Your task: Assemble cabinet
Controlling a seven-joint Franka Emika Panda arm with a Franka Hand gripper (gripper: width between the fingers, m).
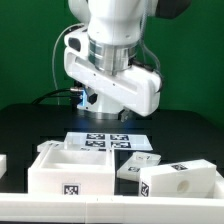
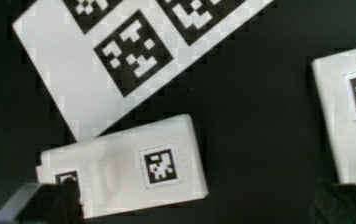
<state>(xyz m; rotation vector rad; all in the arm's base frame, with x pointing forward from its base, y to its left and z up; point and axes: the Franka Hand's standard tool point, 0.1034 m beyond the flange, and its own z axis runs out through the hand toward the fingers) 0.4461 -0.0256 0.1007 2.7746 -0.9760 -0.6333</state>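
The cabinet lies in loose white pieces with black-and-white tags. An open box-shaped piece (image 1: pixel 70 172) sits at the front on the exterior view's left. A block-shaped piece (image 1: pixel 182 184) sits at the front right, and a small flat piece (image 1: pixel 138 165) lies between them. In the wrist view the small tagged piece (image 2: pixel 136 165) lies below my gripper (image 2: pixel 193 212), and another piece's edge (image 2: pixel 349 110) shows at the side. The gripper's dark fingers (image 2: pixel 29 205) stand far apart with nothing between them. The gripper hangs above the table. The arm partly hides it in the exterior view.
The marker board (image 1: pixel 100 140) lies flat on the black table behind the pieces; it also shows in the wrist view (image 2: pixel 130 50). The edge of another white object (image 1: pixel 3 163) shows at the far left. The arm's wrist (image 1: pixel 110 80) fills the upper middle.
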